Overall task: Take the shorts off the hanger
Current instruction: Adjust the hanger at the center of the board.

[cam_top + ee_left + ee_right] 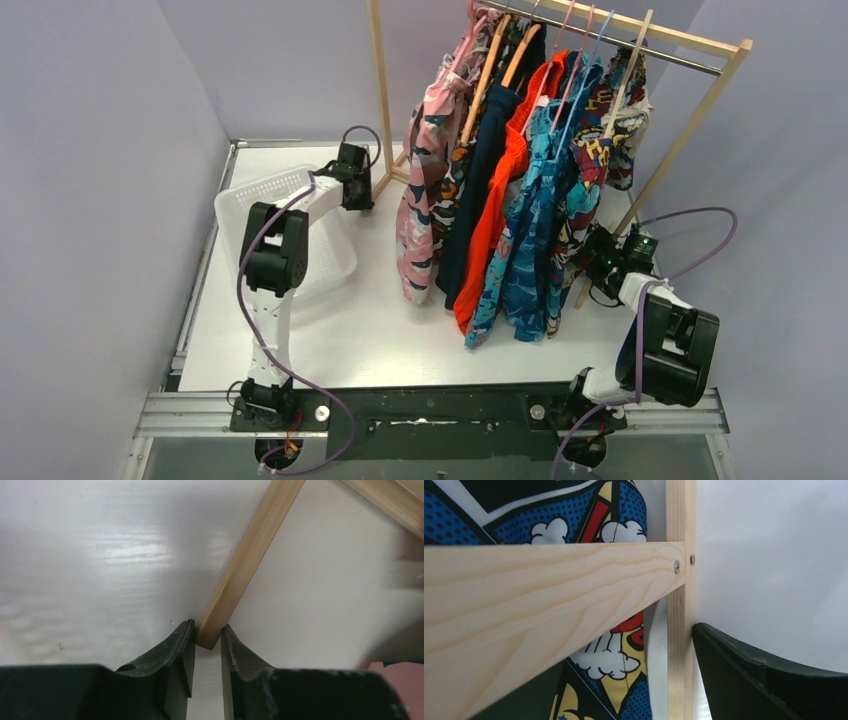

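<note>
From above, the shorts (505, 190) hang in a tight row on hangers from the rail of a wooden rack (383, 90) at the far side of the white surface (340, 340), their hems reaching down close to it. The left gripper (355, 190) is at the foot of the rack's left post, beside a white basket (262, 190). The right gripper (603, 258) is at the foot of the right post.

In the left wrist view, the fingers (175, 650) stand narrow, pinching the end of a wooden bar (250, 550).

In the right wrist view, the jaws stand wide. One finger (749, 680) lies just beside the upright post (680, 510), where a crossbar (549, 595) is screwed on. The comic-print pair (614, 510) hangs behind.
</note>
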